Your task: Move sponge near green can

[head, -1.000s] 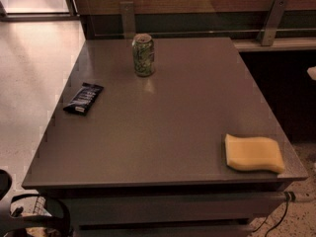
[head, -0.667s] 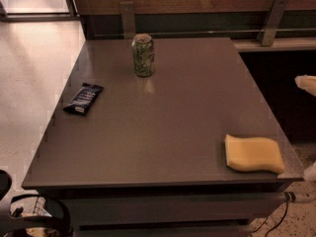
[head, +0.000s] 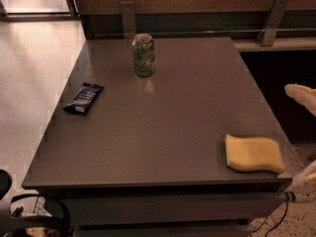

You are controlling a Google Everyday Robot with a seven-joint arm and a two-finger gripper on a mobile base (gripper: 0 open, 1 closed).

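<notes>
The pale-yellow sponge [head: 254, 153] lies flat at the table's front right corner. The green can [head: 143, 55] stands upright near the back edge, left of centre, far from the sponge. My gripper [head: 298, 135] comes in from the right edge of the view, just right of the sponge and off the table's side. One cream finger [head: 301, 95] shows above and behind the sponge, the other [head: 308, 175] below it, with a wide gap between them. It is open and holds nothing.
A flat dark-blue snack wrapper [head: 84, 98] lies near the left edge of the grey table [head: 163, 127]. A wooden wall with metal brackets [head: 272, 19] runs behind. A dark wheeled base [head: 29, 216] sits at the front left, and a cable [head: 284, 209] hangs at the front right.
The upper gripper finger has come further into view from the right, moving left and down toward the sponge. The sponge, can and wrapper have not moved.
</notes>
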